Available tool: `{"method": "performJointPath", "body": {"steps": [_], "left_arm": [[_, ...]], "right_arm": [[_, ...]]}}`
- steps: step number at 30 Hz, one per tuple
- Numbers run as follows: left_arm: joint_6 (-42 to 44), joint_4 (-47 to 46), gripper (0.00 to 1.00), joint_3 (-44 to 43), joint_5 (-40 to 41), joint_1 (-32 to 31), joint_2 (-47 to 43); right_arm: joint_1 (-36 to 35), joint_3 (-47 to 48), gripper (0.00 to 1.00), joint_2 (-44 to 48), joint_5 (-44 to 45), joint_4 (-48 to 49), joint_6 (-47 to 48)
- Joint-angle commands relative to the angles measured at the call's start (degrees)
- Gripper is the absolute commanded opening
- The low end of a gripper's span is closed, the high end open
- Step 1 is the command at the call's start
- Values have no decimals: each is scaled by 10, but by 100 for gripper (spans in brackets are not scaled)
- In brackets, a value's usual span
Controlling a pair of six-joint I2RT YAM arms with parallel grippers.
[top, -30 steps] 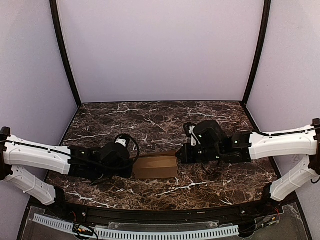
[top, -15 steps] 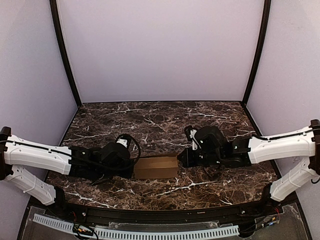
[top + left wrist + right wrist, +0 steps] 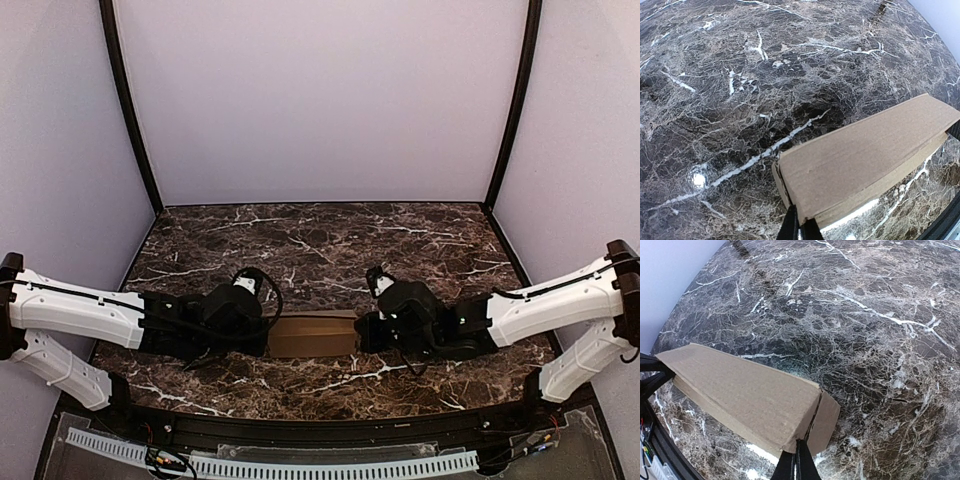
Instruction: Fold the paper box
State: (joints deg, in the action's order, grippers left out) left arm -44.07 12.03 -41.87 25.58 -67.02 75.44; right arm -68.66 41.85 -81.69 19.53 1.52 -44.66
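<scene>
Box was touched at both ends near table's near edge by left hand and right hand, both fully closed, nothing gripped. Risk judged: thin cardboard buckled if over-pushed.

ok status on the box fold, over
left tool shut, tips at left end of the box. right tool shut at the right end, end flap there ajar. box lying flat between them. nothing seen in the way.
</scene>
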Motion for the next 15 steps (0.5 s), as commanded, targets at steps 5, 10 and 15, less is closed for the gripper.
{"method": "performJointPath", "body": {"steps": [5, 10, 15], "left_arm": [[-7, 34, 6, 12, -63, -5, 15], [-3, 37, 10, 21, -67, -5, -2], [-3, 58, 10, 25, -51, -5, -13]], "right_arm": [[-44, -19, 5, -55, 31, -29, -19], [-45, -12, 20, -40, 42, -31, -7], [-44, 1, 37, -8, 43, -40, 35]]}}
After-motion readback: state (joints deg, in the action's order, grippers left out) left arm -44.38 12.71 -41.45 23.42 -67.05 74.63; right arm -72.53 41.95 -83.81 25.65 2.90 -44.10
